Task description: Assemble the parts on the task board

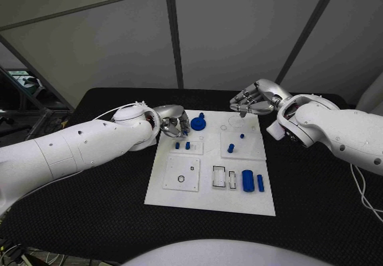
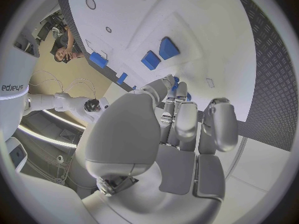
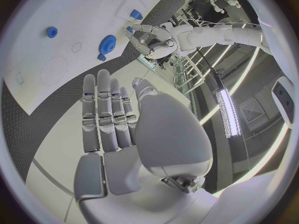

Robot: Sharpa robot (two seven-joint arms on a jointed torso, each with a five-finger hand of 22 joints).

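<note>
- Head view: your left hand (image 1: 171, 126) sits at the task board's (image 1: 209, 202) far-left corner, fingers curled close beside the blue gear (image 1: 198, 122). It's not gripping the gear, just next to it.
- Head view: your right hand (image 1: 249, 103) hovers over the board's far-right corner, fingers curled in, nothing visible in them.
- Board contents: two small pegs (image 1: 182, 146) standing on the left-middle tile, two pegs (image 1: 231, 148) on the right-middle tile, two blue cylinders (image 1: 252, 181) lying near the right edge beside the rectangular slots (image 1: 224, 177). Those slots look unfilled.
- Left wrist view: left hand (image 2: 177, 129) fingers bent toward the board, blue pieces (image 2: 159, 54) beyond the fingertips. Contact not visible.
- Right wrist view: right hand (image 3: 115, 119) fingers straight, side by side, holding nothing; gear (image 3: 107, 43) well apart from it.
- Advice: confirm the left hand's hold on the small blue piece before lifting; keep it level.
</note>
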